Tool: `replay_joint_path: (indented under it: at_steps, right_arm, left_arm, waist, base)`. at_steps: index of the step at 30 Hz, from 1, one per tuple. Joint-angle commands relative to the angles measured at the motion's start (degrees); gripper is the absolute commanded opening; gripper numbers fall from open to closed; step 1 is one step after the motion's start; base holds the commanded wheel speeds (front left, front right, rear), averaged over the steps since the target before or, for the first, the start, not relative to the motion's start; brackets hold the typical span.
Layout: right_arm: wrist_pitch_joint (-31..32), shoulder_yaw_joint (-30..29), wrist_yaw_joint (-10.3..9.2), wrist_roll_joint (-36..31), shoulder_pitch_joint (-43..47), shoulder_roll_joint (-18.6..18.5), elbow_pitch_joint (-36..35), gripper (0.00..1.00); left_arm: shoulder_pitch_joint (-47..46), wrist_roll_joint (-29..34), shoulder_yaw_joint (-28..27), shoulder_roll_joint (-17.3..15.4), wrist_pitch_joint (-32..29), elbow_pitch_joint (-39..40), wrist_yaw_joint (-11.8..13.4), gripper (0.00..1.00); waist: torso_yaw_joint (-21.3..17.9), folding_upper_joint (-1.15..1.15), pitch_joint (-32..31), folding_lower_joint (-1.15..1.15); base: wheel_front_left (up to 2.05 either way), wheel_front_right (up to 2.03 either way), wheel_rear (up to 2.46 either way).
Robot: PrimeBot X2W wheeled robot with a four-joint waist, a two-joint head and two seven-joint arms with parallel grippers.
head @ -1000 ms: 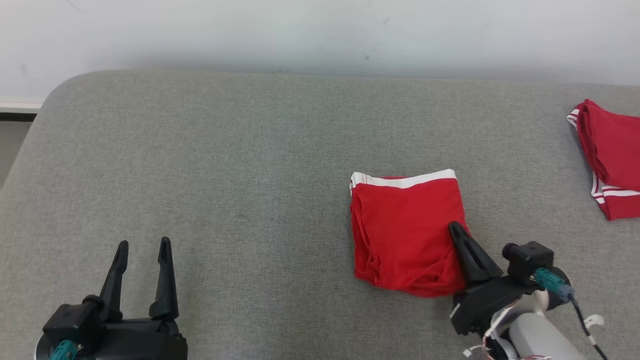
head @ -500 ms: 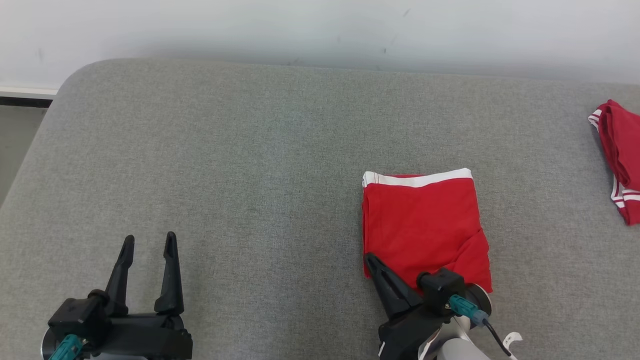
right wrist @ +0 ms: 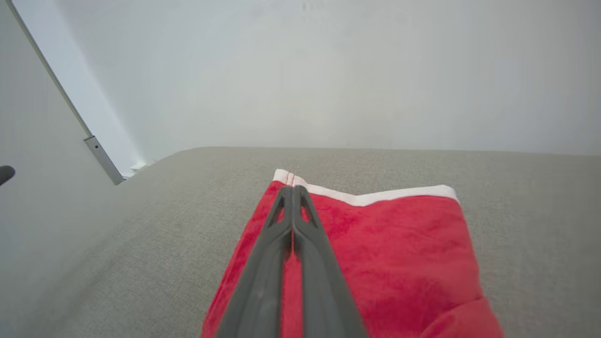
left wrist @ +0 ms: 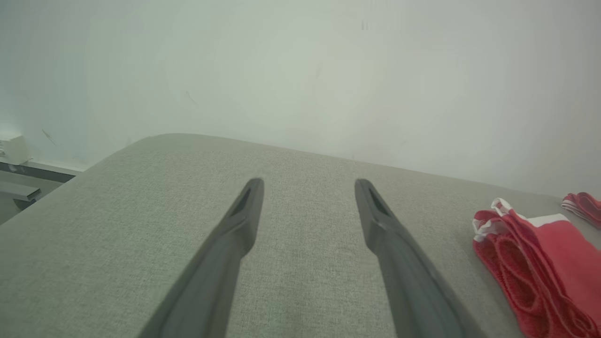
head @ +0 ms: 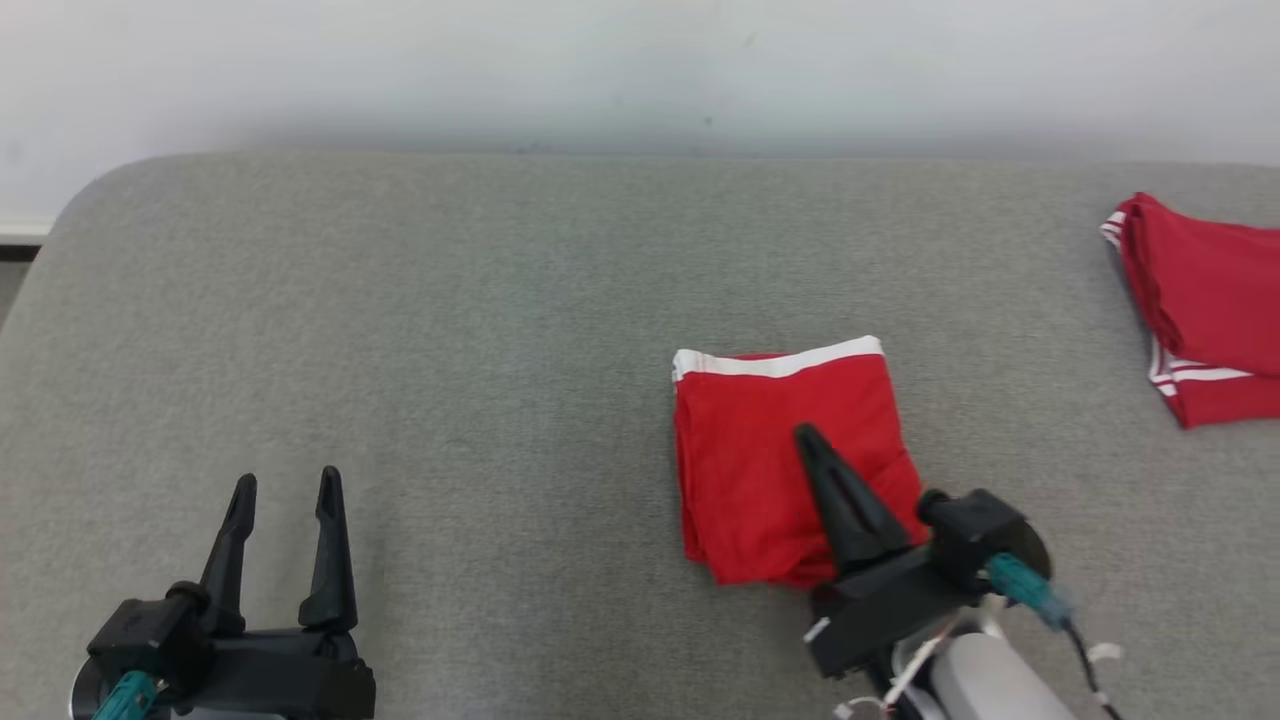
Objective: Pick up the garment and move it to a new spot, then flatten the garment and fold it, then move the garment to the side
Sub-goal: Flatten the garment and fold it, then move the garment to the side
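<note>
The garment (head: 770,450) is a red piece with a white band, folded into a rough square on the grey cushioned surface (head: 450,330). My right gripper (head: 808,437) is shut with nothing between its fingers and lies over the garment's middle, pointing toward the far left. In the right wrist view the closed fingertips (right wrist: 293,189) reach almost to the white band of the garment (right wrist: 394,253). My left gripper (head: 285,485) stands open over bare fabric at the lower left, well apart from the garment (left wrist: 535,263). Its fingers (left wrist: 235,234) are spread wide.
A second red garment (head: 1210,310) with white stripes lies at the far right edge of the surface, and its corner (left wrist: 582,206) shows in the left wrist view. A pale wall (head: 640,70) runs along the back. The surface's rounded corner (head: 80,200) is at the far left.
My right gripper, shut throughout, swept from the garment's lower right to its lower left edge and now lies over its middle. The lower right flap still sticks out. The head camera shifted.
</note>
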State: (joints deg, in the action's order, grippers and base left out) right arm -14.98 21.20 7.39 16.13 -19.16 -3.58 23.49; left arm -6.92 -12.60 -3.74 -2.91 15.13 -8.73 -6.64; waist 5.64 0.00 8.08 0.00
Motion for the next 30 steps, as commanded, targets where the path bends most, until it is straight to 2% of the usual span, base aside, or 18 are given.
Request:
replay_joint_path:
  at_steps: [1,9,10,11,12,13,19,30]
  right_arm:
    - [-0.2,-2.0,0.14,-0.8,1.7,-1.0,-1.6,0.0]
    - [-0.2,-10.3,0.14,-2.2,7.1,-3.4,-5.6,0.0]
    - [-0.2,-11.2,0.14,-2.2,7.8,-3.6,-5.9,0.25]
    - [-0.2,-11.9,0.15,-2.2,8.7,-3.7,-6.1,0.38]
    - [-0.2,-12.7,0.15,-2.3,9.3,-4.0,-6.6,0.74]
    - [-0.2,-13.2,0.15,-2.4,9.9,-4.2,-7.0,1.0]
    - [-0.2,-14.7,0.15,-3.1,14.1,-4.6,-9.1,1.0]
    - [-0.2,-15.8,0.15,-4.7,19.6,-3.6,-12.9,1.0]
  left_arm:
    - [0.2,0.7,-0.5,0.0,0.0,-0.1,-0.3,1.0]
    - [2.0,2.1,-1.3,0.0,0.0,-0.2,-0.6,1.0]
    - [2.2,2.4,-1.4,0.0,0.0,-0.2,-0.6,1.0]
    - [2.5,2.5,-1.6,0.0,0.0,-0.1,-0.7,1.0]
    - [2.9,2.6,-1.9,0.0,0.0,-0.1,-0.7,1.0]
    - [3.3,2.6,-2.1,0.0,0.0,0.0,-0.7,1.0]
    - [4.9,3.9,-2.8,-0.2,0.0,-0.6,-0.7,1.0]
    - [8.3,5.8,-3.4,-0.2,0.0,0.9,-0.1,1.0]
  waist:
    - [-2.4,0.0,-1.3,0.0]
    - [-6.1,0.0,-3.3,0.0]
    - [-6.4,0.0,-3.6,0.0]
    - [-6.9,0.0,-4.0,0.0]
    - [-7.2,0.0,-4.2,0.0]
    - [-7.6,0.0,-4.5,0.0]
    - [-8.6,0.0,-6.1,0.0]
    - [-7.9,0.0,-8.0,0.0]
  base:
    - [0.0,0.0,0.0]
    - [0.0,0.0,0.0]
    - [0.0,0.0,0.0]
    - [0.0,0.0,0.0]
    - [0.0,0.0,0.0]
    - [0.0,0.0,0.0]
    - [0.0,0.0,0.0]
    - [0.0,0.0,0.0]
